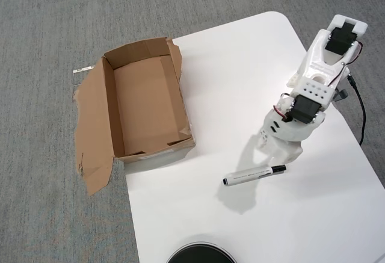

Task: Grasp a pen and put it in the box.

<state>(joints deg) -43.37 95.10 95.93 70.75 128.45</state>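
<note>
The pen [249, 176], white with a black cap, lies flat on the white table [228, 70] with its cap end pointing right. My gripper [275, 153] points straight down just above the cap end, and the arm's body hides its fingertips, so I cannot tell how the jaws stand. The brown cardboard box [147, 103] sits open and empty at the table's left edge, well to the left of the pen. Its torn flap [93, 130] hangs out over the carpet.
A black round object [200, 254] pokes in at the bottom edge. A black cable [361, 115] runs down the right side by the arm's base. Grey carpet [48, 22] surrounds the table, whose left edge lies under the box.
</note>
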